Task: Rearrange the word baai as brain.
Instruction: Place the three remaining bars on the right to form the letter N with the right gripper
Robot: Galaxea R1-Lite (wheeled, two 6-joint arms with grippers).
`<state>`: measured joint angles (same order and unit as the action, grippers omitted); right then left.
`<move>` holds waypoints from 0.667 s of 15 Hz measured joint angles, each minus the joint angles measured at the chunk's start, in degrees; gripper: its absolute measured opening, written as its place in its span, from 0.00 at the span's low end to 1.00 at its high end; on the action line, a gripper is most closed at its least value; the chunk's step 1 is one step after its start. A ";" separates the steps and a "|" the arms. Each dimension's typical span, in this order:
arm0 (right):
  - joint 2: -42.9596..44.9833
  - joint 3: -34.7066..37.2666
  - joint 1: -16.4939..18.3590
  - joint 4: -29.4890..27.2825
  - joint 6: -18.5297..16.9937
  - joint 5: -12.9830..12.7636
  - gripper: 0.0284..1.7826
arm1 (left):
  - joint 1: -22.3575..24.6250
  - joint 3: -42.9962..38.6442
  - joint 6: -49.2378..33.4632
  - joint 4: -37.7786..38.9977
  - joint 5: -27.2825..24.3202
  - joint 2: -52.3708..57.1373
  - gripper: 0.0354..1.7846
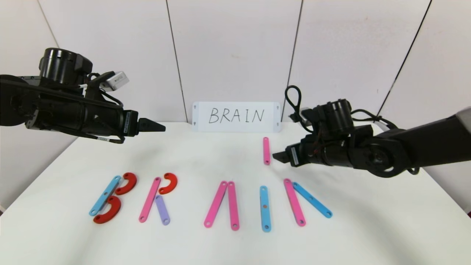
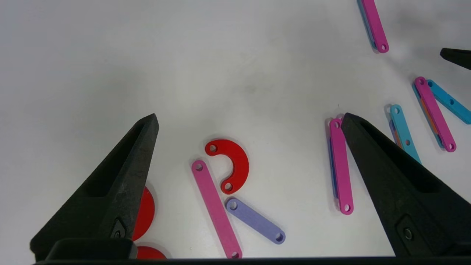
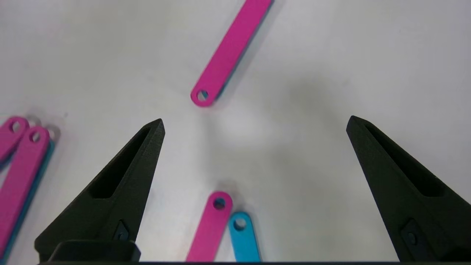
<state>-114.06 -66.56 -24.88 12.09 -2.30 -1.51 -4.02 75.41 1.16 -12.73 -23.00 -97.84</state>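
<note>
Both arms reach inward, the left claw [image 1: 156, 127] and right claw [image 1: 278, 156] spread wide, holding nothing.

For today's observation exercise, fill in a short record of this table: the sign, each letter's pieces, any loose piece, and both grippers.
Sign: card reading BRAIN at the table's back edge
B: blue bar with two red half-rings
R: pink bar, red half-ring, purple bar
A: two pink bars meeting at the top, no crossbar
I: one blue bar
N: pink bar and blue bar only
Loose piece: pink bar behind the row
Left gripper: open, empty, above the table
Right gripper: open, empty, beside the loose pink bar
</note>
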 joint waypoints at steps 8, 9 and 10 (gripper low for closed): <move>-17.55 -30.14 -2.84 -11.68 -6.84 -7.89 0.97 | -0.02 0.06 0.05 0.05 0.02 -0.17 0.97; -19.63 -32.09 -3.12 -11.87 -6.92 -8.90 0.97 | -0.02 0.06 0.05 0.05 0.02 -0.23 0.97; -21.25 -33.27 -3.32 -11.89 -6.95 -9.62 0.97 | -0.02 0.06 0.05 0.05 0.00 -0.26 0.97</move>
<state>-135.30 -99.83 -28.20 0.21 -9.25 -11.13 -4.05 75.47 1.21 -12.68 -23.00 -98.10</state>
